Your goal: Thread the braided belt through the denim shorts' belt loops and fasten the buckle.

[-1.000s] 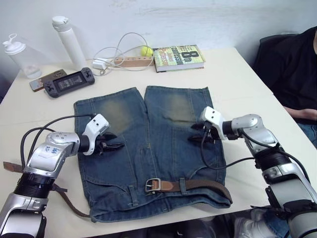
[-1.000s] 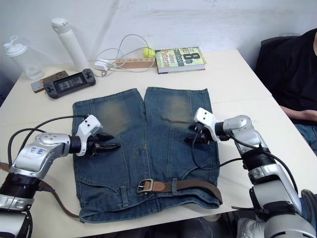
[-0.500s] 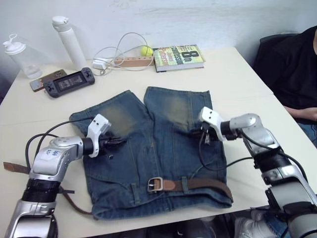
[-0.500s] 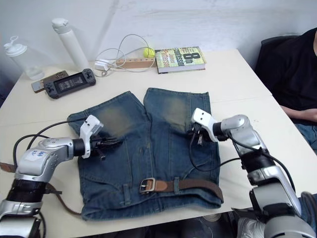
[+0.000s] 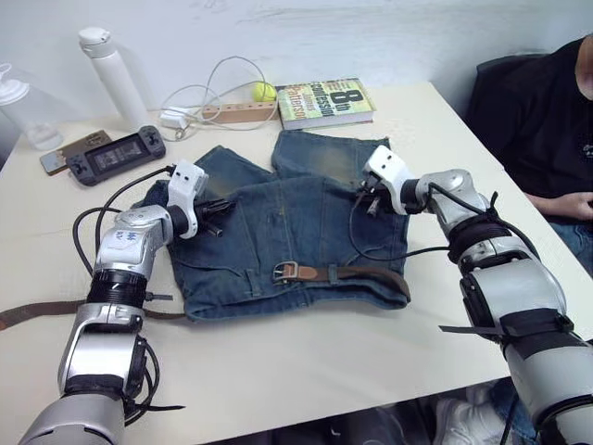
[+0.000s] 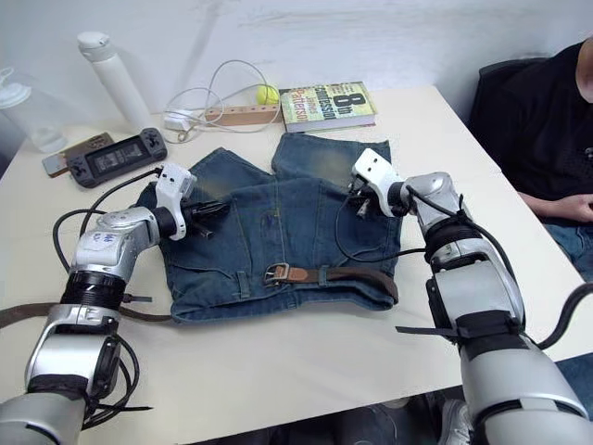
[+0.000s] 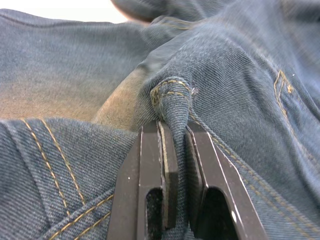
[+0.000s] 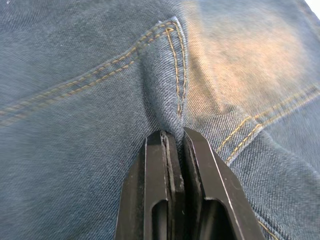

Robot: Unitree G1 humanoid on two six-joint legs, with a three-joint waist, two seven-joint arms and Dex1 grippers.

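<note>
Head stereo pair down over table (image 5: 306, 362); wrist cameras close on denim shorts (image 7: 240, 75).

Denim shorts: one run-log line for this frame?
left gripper: pinching denim shorts | right gripper: pinching shorts | braided belt: partly threaded, buckle not fastened

Both grippers' fingers (image 7: 200, 170) clamped, arms extended fwd

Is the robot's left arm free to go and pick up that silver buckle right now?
Probably not yet. The left gripper is shut on a pinched fold of the denim shorts, so it would have to let go first. The buckle itself lies uncovered on the waistband, with nothing lying between it and the gripper.
</note>
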